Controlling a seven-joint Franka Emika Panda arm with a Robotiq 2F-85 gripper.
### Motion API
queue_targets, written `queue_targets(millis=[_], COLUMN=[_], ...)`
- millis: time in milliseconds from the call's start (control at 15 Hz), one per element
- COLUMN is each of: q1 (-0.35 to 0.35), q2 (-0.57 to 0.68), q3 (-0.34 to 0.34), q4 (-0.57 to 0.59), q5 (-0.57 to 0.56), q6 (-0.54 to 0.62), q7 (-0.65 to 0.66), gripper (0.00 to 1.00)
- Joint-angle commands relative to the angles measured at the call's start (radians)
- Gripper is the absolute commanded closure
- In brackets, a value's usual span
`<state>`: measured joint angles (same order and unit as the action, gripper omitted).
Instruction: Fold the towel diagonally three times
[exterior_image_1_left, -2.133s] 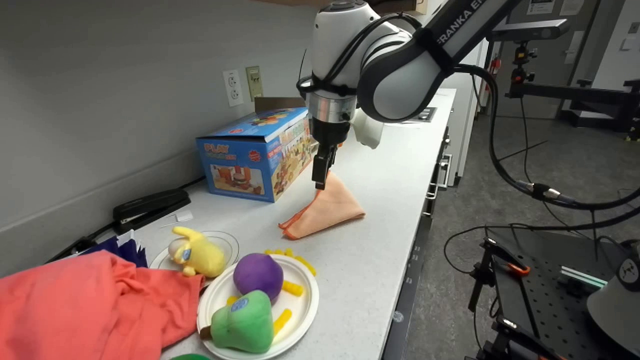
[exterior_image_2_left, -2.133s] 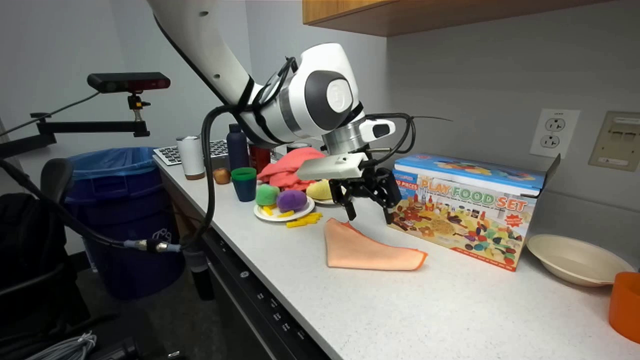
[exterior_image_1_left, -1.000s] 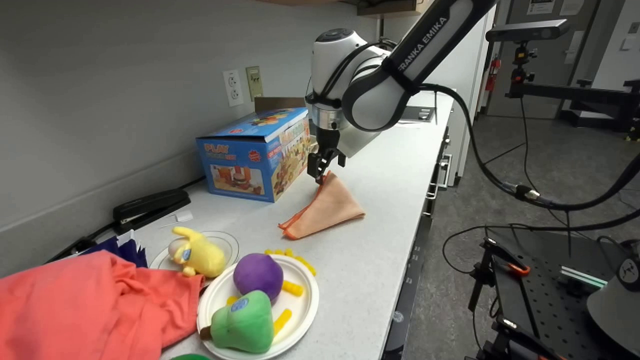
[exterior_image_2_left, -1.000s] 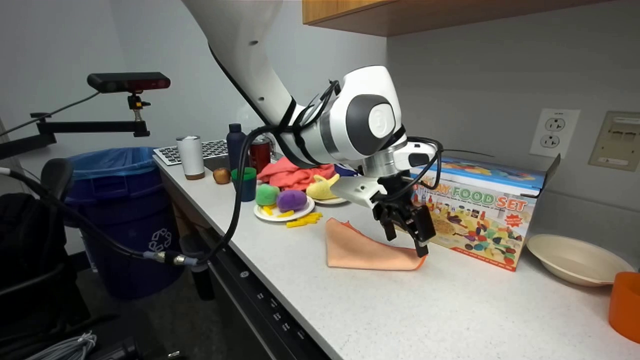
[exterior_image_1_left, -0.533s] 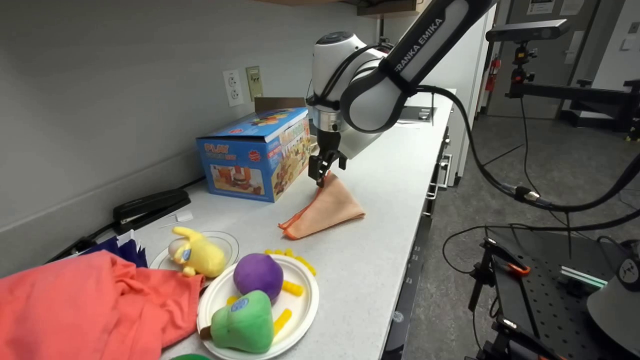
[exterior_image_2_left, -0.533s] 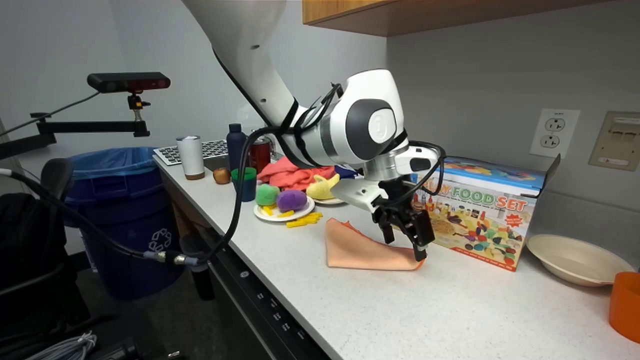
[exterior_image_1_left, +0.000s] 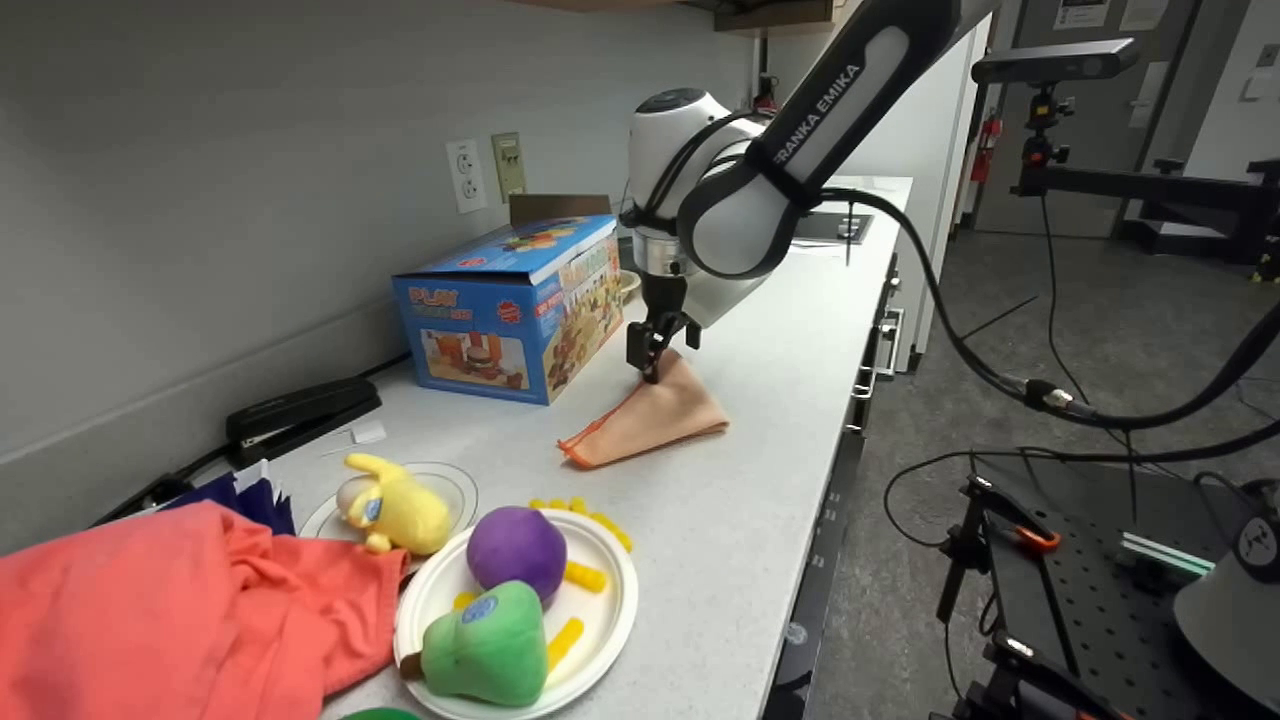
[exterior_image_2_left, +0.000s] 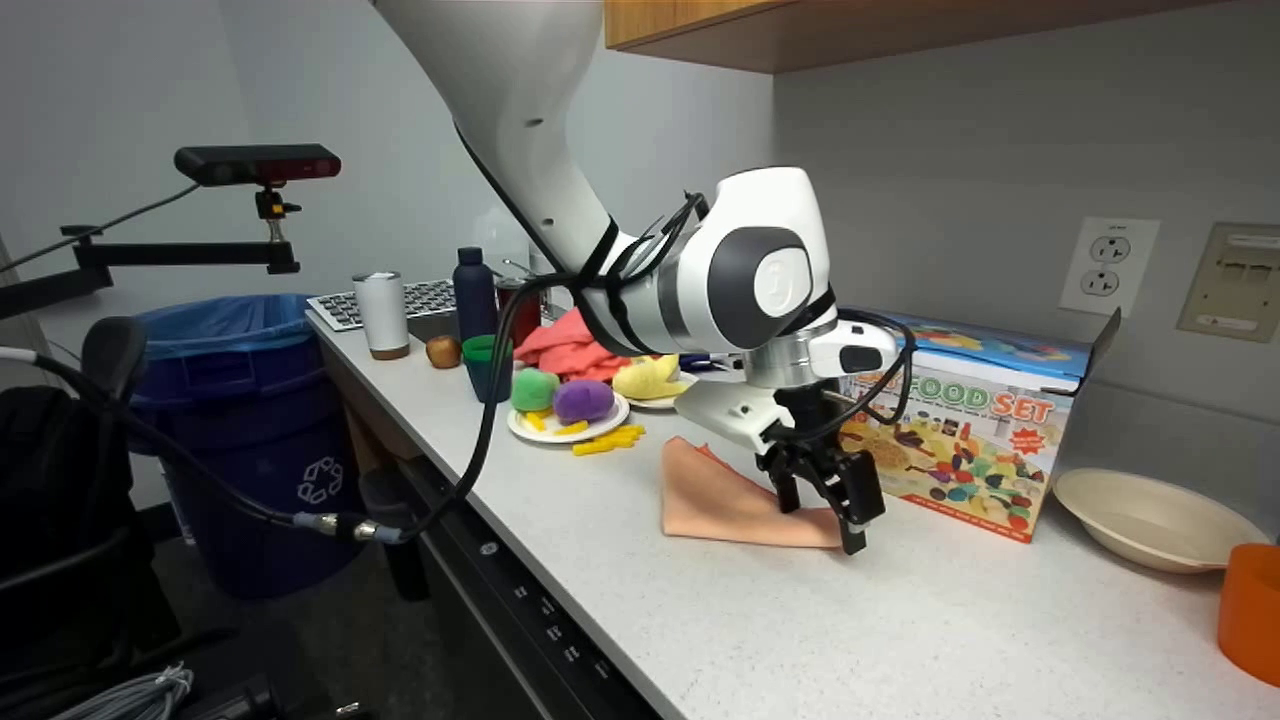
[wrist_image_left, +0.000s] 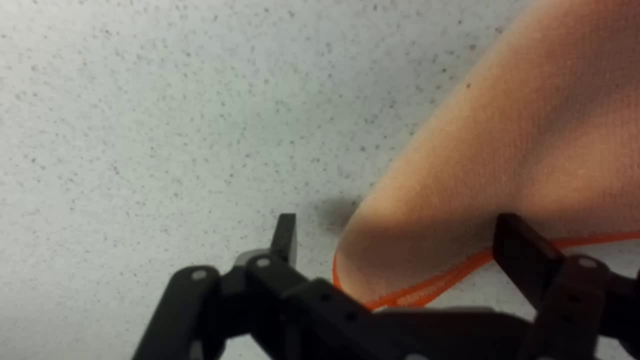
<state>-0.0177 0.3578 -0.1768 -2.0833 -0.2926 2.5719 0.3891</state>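
Peach-orange cloth with a brighter orange hem, the towel (exterior_image_1_left: 655, 420) lay folded into a rough triangle on the pale speckled counter (exterior_image_1_left: 700, 540), near a colourful toy box (exterior_image_1_left: 515, 320). The gripper (wrist_image_left: 397, 217) was unclenched, its black fingers (wrist_image_left: 285, 240) spread wide around one corner of the towel. Seen from the wrist, one finger stood beyond the cloth, over the counter; the other overlapped the cloth at its hem, and whether that tip pressed on the fabric I could not tell.

White capitals on the arm (exterior_image_1_left: 735, 220) spelled FRANKA EMIKA in an exterior view. On the box's end panel (exterior_image_1_left: 475, 345) PLAY was legible above a blurred second line, with a red starburst (exterior_image_1_left: 509, 311) too small to read and a picture of a burger (exterior_image_1_left: 475, 358) below. In an exterior view its long side (exterior_image_2_left: 950, 450) showed FOOD SET in multicoloured capitals over pictured toy foods, the letters before it blocked. A blue bin (exterior_image_2_left: 240, 440) wore a white three-arrow recycling mark (exterior_image_2_left: 321, 482). Blue labels (exterior_image_1_left: 479, 609) on the green plush pear (exterior_image_1_left: 490, 650) and the yellow plush toy (exterior_image_1_left: 415, 518) were too small to read, as was a round badge (exterior_image_2_left: 488, 548) on the black panel (exterior_image_2_left: 540, 620) under the counter's edge.
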Motion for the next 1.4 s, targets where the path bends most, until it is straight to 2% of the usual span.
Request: queue_targets(millis=[0, 67, 200, 267, 333, 467, 1133, 1200, 1333], q1=[0.002, -0.002, -0.005, -0.008, -0.011, -0.016, -0.041, -0.045, -0.044], q2=[0.021, 0.018, 0.011, 0.009, 0.007, 0.005, 0.015, 0.018, 0.018], q3=[-0.022, -0.019, -0.018, -0.013, -0.011, -0.009, -0.023, -0.021, -0.02], q4=[0.04, 0.04, 0.037, 0.036, 0.035, 0.035, 0.039, 0.039, 0.035], q5=[0.01, 0.019, 0.024, 0.033, 0.038, 0.05, 0.065, 0.068, 0.062], q6=[0.0, -0.002, -0.001, -0.002, 0.0, 0.001, 0.006, 0.01, 0.017], q7=[-0.019, -0.029, -0.039, -0.049, -0.054, -0.07, -0.092, -0.096, -0.103], gripper=[0.01, 0.16, 0.23, 0.18, 0.08, 0.0, 0.0, 0.19, 0.35])
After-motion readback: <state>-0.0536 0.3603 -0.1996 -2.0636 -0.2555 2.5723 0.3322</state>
